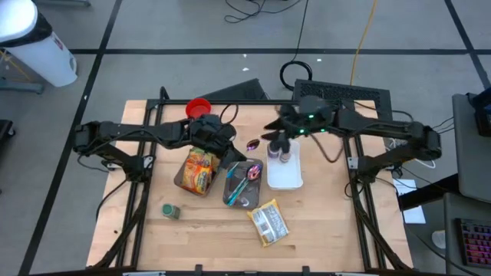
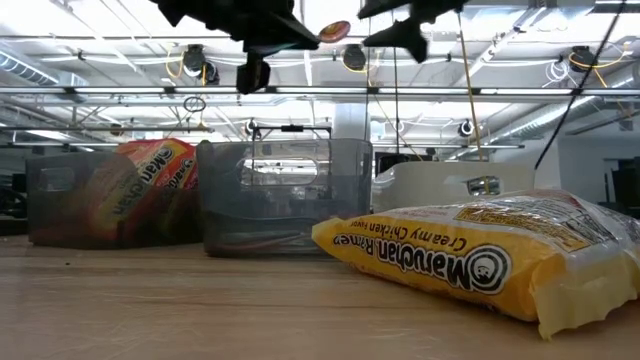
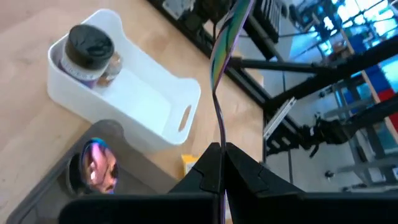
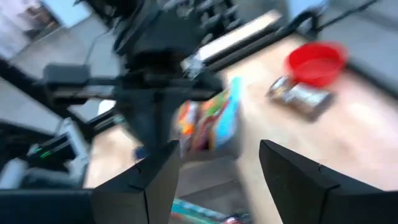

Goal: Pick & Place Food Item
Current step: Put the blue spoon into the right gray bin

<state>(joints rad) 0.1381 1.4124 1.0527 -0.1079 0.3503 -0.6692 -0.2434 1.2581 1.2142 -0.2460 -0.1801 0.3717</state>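
Note:
A thin, shiny, many-coloured metal spoon hangs in the air over the table's middle, above the gap between a clear grey bin and a white bin. My left gripper is shut on it; the left wrist view shows the spoon's thin handle rising from the fingertips to its bowl. My right gripper stands open just to the spoon's right, facing the left gripper, with nothing between its fingers. The low view shows the spoon high above the table. My left gripper pinches the handle of the spoon between its two fingers. The fingers come from the table's left, slanting slightly down. The spoon sticks out past the fingertips, lifted clear of the table and the bins.
The white bin holds a dark-lidded jar. A second grey bin holds an orange ramen pack. A yellow ramen pack and a small green can lie near the front. A red bowl sits at the far edge.

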